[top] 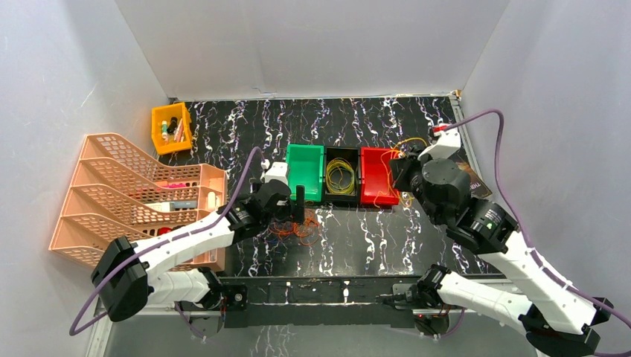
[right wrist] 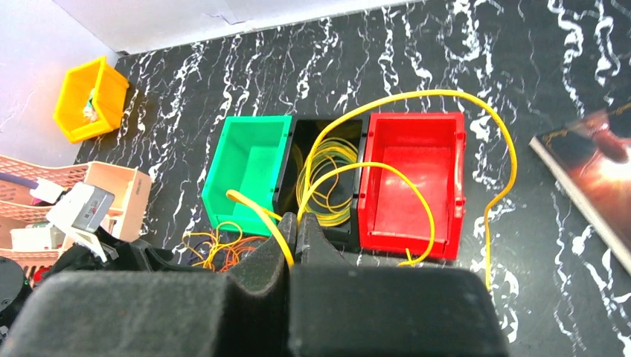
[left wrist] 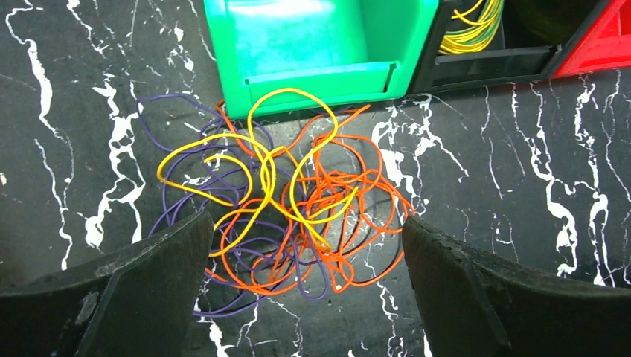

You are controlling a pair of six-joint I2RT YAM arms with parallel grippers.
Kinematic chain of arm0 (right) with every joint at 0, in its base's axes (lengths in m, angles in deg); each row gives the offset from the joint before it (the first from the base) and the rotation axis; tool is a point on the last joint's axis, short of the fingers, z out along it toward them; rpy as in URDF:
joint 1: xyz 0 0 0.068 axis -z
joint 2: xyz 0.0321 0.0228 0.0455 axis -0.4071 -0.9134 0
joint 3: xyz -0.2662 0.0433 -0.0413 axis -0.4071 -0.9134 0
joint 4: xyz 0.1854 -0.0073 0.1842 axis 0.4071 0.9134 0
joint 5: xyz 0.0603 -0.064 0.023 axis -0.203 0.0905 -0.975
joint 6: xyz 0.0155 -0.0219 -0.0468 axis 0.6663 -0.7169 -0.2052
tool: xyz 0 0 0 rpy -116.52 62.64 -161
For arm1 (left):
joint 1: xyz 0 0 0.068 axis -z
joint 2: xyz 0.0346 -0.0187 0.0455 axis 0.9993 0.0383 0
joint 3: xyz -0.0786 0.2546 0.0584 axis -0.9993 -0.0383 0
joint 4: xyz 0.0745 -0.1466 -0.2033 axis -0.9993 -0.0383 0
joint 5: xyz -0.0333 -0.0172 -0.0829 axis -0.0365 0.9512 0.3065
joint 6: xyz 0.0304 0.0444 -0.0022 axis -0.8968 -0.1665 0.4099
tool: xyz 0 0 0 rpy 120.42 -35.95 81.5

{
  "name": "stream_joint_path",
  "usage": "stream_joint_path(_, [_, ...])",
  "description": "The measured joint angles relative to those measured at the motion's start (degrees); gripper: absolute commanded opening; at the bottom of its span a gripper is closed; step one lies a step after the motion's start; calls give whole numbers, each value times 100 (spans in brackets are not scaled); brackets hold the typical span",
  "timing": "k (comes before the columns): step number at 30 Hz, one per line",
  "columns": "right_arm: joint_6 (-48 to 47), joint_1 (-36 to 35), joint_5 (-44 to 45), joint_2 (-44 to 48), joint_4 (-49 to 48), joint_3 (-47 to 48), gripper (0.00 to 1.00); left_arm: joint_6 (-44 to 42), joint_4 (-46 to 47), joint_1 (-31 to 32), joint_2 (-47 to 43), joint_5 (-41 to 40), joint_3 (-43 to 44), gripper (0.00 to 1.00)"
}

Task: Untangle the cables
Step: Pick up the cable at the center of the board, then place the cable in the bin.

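My left fingers (left wrist: 141, 290) are spread wide and grasp nothing. They hang low over the tangle of thin yellow, orange and purple cable loops (left wrist: 290, 216), one finger at its 8 o'clock, the other at its 4 o'clock. The tangle lies on the black white-veined marble desk (left wrist: 521, 186). Its 12 o'clock edge touches the front wall of the green plastic bin (left wrist: 320, 74). Toward 3 o'clock from the tangle the desk shows bare marble, and the same toward 9 o'clock.

My right fingers (right wrist: 294, 242) are clenched on a long yellow cable (right wrist: 446, 97). From the pinch it arches up toward 1 o'clock, over the red plastic bin (right wrist: 409, 186), and drops past that bin's 3 o'clock edge to the desk. A second loop of it curves across the red bin's front rim.

Between the green and red bins, wall to wall, sits the black plastic bin (right wrist: 356, 126), with a coil of yellow cable (right wrist: 327, 178) inside. At 3 o'clock of the red bin lies a glossy dark book (right wrist: 595, 171), with bare desk between them.
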Motion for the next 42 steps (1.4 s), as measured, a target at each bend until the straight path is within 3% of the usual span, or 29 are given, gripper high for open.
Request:
stream_joint_path(13, [-1711,0,527,-1093,-212,1449,0,87,-197,0,-409,-151,-11,98])
stream_joint_path(21, [-2168,264,568,-1722,-240,1657,0,76,-254,0,-402,-151,-11,98])
stream_joint_path(27, [-2124,2044,-704,-2094,-245,1650,0,59,-282,0,-396,-153,-11,98])
stream_joint_path(30, [-2020,2610,-1300,-2142,-271,1554,0,57,-284,0,-387,-155,-11,98])
stream_joint_path(42, [-1707,3309,-3165,-2413,-1001,905,0,-37,-289,0,-127,-157,2,98])
